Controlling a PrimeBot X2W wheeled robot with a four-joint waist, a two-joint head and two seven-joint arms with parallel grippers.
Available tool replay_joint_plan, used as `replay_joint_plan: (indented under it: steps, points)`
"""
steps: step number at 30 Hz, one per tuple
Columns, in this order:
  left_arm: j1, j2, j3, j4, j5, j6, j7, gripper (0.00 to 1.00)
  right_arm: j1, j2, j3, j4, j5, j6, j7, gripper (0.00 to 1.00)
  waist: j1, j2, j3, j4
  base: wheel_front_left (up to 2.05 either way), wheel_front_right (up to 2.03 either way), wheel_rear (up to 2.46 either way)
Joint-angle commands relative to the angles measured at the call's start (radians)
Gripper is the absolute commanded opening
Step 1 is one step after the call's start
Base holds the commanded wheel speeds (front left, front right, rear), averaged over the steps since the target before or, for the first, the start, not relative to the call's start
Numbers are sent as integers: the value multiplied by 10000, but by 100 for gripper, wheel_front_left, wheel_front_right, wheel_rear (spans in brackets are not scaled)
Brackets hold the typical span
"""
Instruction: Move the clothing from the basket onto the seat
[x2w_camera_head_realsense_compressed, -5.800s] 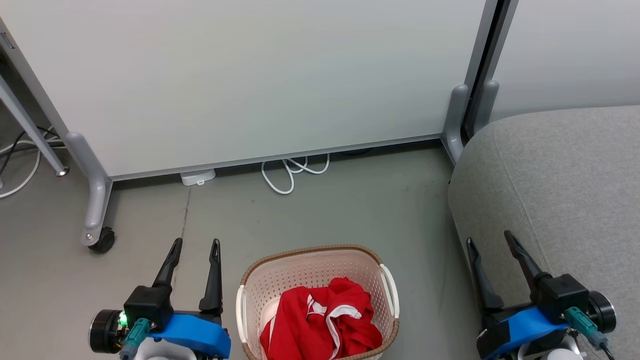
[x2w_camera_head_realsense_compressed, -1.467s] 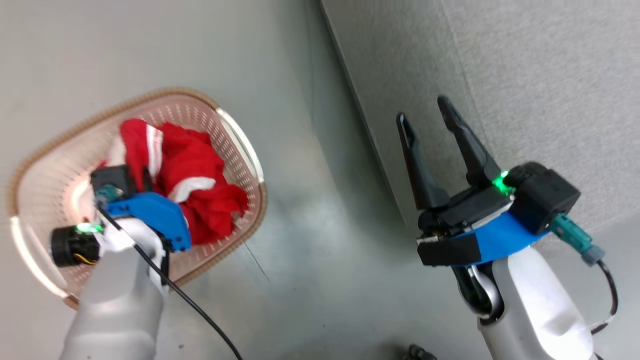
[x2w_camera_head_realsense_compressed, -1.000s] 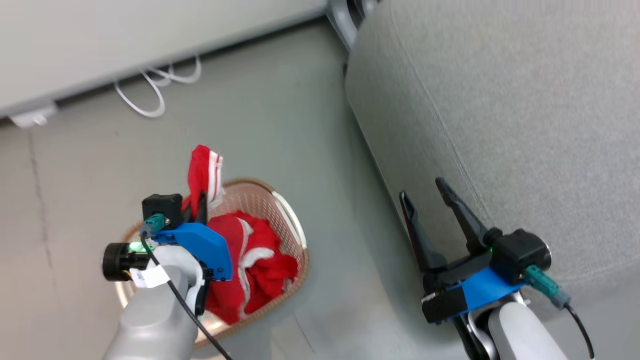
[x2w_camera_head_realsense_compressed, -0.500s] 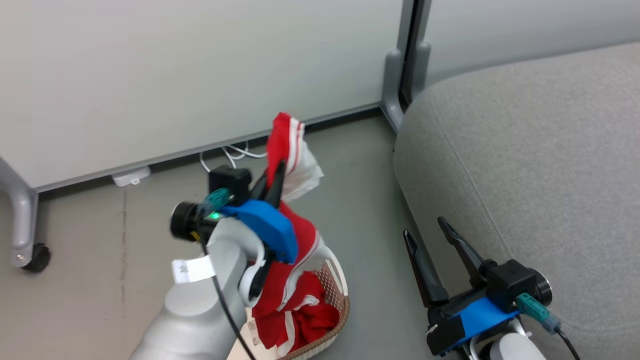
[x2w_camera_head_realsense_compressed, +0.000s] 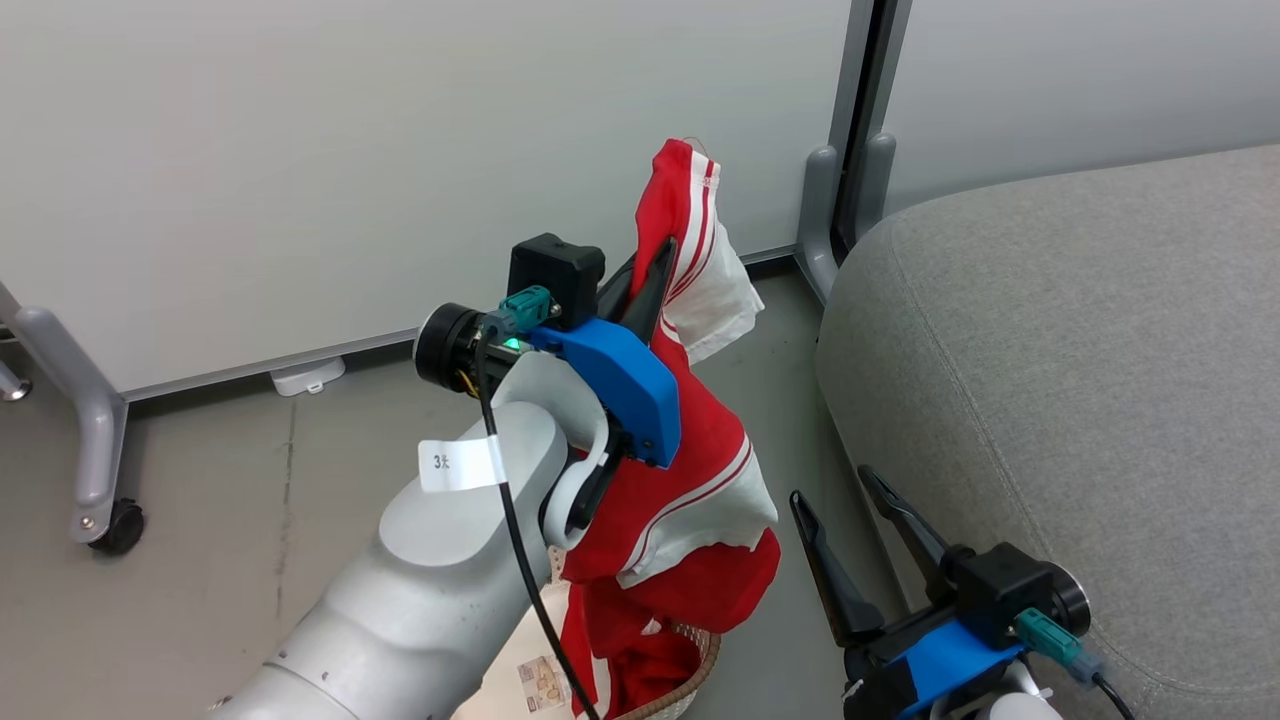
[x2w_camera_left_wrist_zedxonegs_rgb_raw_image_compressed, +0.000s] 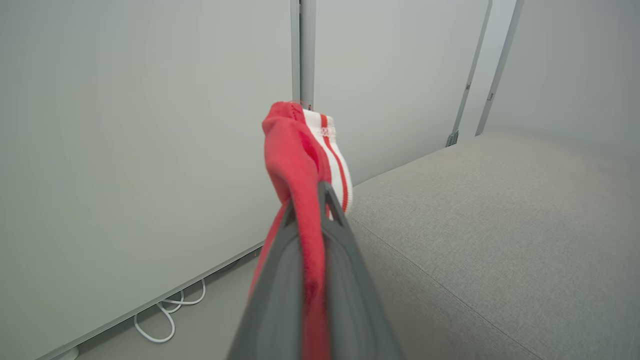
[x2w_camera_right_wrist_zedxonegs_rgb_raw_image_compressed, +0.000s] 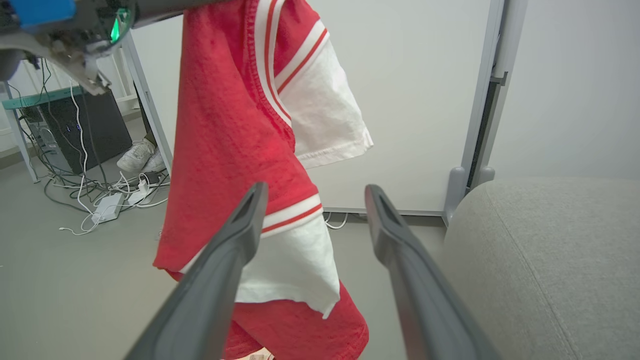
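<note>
The clothing is red cloth, nubbly like towelling, with smoother white panels, all matt. At three o'clock in the head view the seat is grey woven upholstery, matt and finely grained. The left pincer and right pincer are matt dark plastic. At six o'clock the basket has a brown woven-look plastic rim. The floor is smooth, faintly shiny.

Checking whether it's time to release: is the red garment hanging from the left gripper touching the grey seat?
Apart. In the right wrist view, bare floor and wall show between the garment and the seat.
</note>
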Motion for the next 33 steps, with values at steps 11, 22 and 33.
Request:
replay_joint_plan:
  steps: [11,22,33]
  points:
    - [-250,8,-759,96,-772,259,-200,0,-38,-24,238,-122,-92,1,145,100,1,-1,130,-138,0,0,0]
    - [-533,8,-1439,180,-1376,348,-345,0,-1239,-24,1127,149,216,1,203,100,1,-1,310,-90,0,0,0]
    - [-777,5,-2100,23,-2000,377,-477,0,-3257,-22,2072,2194,701,1,85,100,1,-1,351,148,0,0,0]
